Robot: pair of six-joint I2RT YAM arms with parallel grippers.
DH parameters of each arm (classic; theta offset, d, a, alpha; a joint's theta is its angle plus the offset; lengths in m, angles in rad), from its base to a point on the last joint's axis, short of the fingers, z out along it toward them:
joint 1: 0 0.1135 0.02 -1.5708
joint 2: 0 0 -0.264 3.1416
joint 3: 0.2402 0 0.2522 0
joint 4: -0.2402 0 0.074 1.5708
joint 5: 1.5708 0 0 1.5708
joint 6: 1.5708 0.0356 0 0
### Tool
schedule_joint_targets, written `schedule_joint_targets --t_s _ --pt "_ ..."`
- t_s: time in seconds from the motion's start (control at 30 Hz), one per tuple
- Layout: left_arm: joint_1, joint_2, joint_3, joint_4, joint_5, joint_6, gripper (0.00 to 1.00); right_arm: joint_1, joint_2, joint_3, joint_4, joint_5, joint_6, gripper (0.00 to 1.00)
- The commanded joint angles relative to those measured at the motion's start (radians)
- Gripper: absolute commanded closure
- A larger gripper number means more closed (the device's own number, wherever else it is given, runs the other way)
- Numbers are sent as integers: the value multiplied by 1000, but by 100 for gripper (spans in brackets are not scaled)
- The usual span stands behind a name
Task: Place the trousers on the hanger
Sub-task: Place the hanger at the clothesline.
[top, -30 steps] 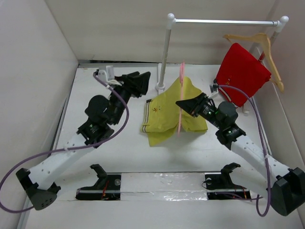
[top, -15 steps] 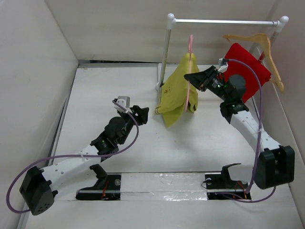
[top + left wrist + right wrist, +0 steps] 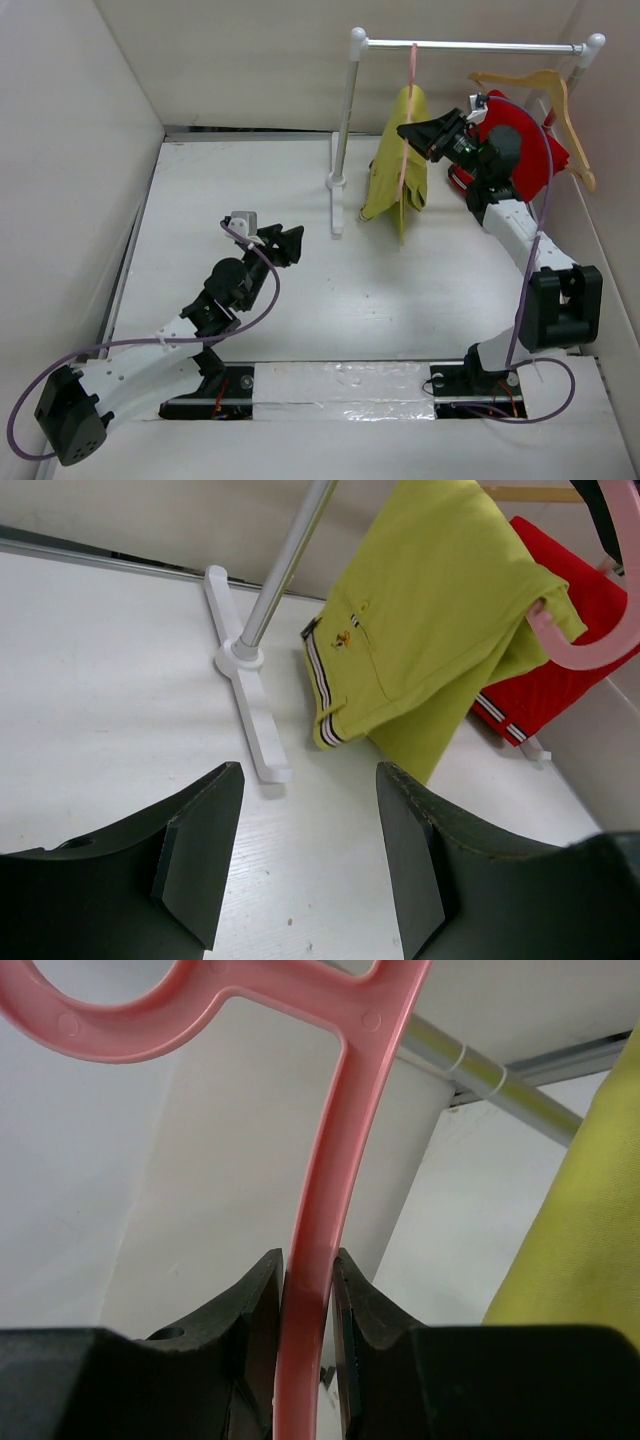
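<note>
Top view, clock set on tabletop [image 3: 400, 300] ctr, 6 = arm bases. Left arm lies low across 7–8 o'clock. Left end effector [image 3: 290, 240] sits well above the tabletop, aimed toward 1 o'clock, released: in left wrist view [image 3: 310, 770] both fingers are spread wide w/ nothing between them, well apart from any cloth. Ahead of it the rack's flat white foot [image 3: 250, 710] lies on the tabletop w/ the metal post rising from it; in top view the post [image 3: 345, 120] stands at approx 12. Just right of the post, at approx 1 o'clock, the trousers [image 3: 385, 185] hang folded over the hanger [image 3: 405, 150], off the tabletop. Yellow-green cloth drapes down both sides, and striped waistband trim shows at the lower left edge in left wrist view [image 3: 420, 610]. Pink hanger end pokes out of the fold at 3 o'clock of that view [image 3: 600, 650]. Right arm is reared up from its base at 5 o'clock. Right end effector [image 3: 408, 130] is clenched on the hanger neck, high up beside the cloth; right wrist view [image 3: 308, 1260] shows both pads tight against the pink stem [image 3: 330, 1160], w/ trousers edge at right [image 3: 590, 1230]. Hook tip reaches the rack's top bar [image 3: 470, 45] in top view; can't tell if it bears on the bar. Farther, at 2 o'clock, a red garment [image 3: 525, 160] hangs behind the right arm, w/ a wooden hanger [image 3: 545, 85] above it.
</note>
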Motion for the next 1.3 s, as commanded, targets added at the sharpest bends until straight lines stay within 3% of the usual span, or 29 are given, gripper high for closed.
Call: schedule_joint_targets --t_s 0.0,0.5,0.9,1.03,1.07,1.13,1.17,1.27 --pt "3 10 2 61 25 11 48 -30 -16 105 261 -9 -1 100" --pt "3 19 5 57 31 6 48 -89 128 250 279 -12 74 100" --pt "3 34 8 58 31 8 48 -118 180 198 287 -26 62 99" --pt "3 36 5 60 22 6 48 -127 174 161 294 -42 39 73" --pt "3 33 5 58 21 6 47 -127 169 150 296 -45 33 58" --pt "3 30 5 58 21 5 47 -127 146 122 273 -45 -11 41" --pt "3 28 2 61 16 5 47 -127 125 107 230 -33 -34 0" --pt "3 26 5 54 15 3 47 -127 88 84 140 -13 -128 0"
